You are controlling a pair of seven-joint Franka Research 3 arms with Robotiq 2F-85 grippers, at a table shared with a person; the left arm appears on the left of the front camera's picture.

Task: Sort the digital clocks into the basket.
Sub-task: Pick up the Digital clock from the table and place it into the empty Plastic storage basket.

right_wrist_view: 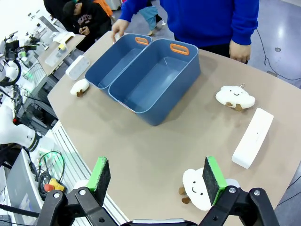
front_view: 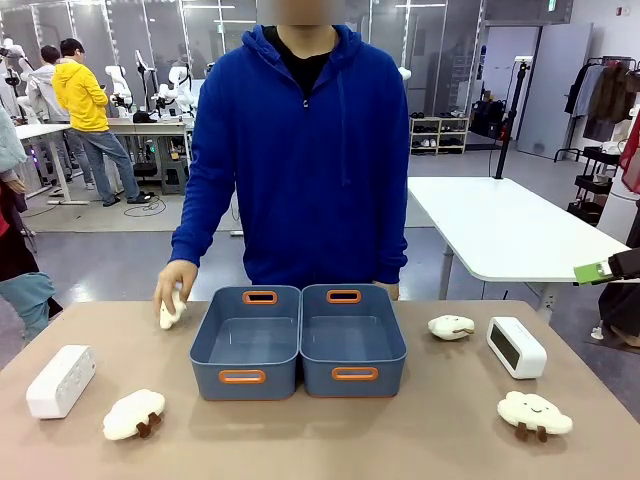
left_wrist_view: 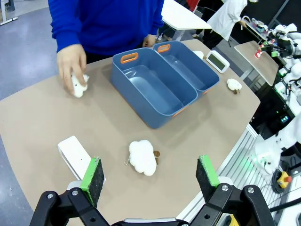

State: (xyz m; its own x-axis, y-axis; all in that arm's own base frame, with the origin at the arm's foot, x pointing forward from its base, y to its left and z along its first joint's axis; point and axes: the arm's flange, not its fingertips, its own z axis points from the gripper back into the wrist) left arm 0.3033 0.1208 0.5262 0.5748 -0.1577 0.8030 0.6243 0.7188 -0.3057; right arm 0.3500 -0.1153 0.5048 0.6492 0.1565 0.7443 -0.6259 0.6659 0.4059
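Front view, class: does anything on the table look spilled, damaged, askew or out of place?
Nothing stands out. Both baskets sit empty and square, side by side; the digital clock, the power strip and the cloud toys lie intact to either side.

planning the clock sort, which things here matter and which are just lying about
For the job: right clock, left basket, right basket.
Lying about: left power strip, near-left plush, near-right plush, far-right plush, far-left plush under the person's hand.
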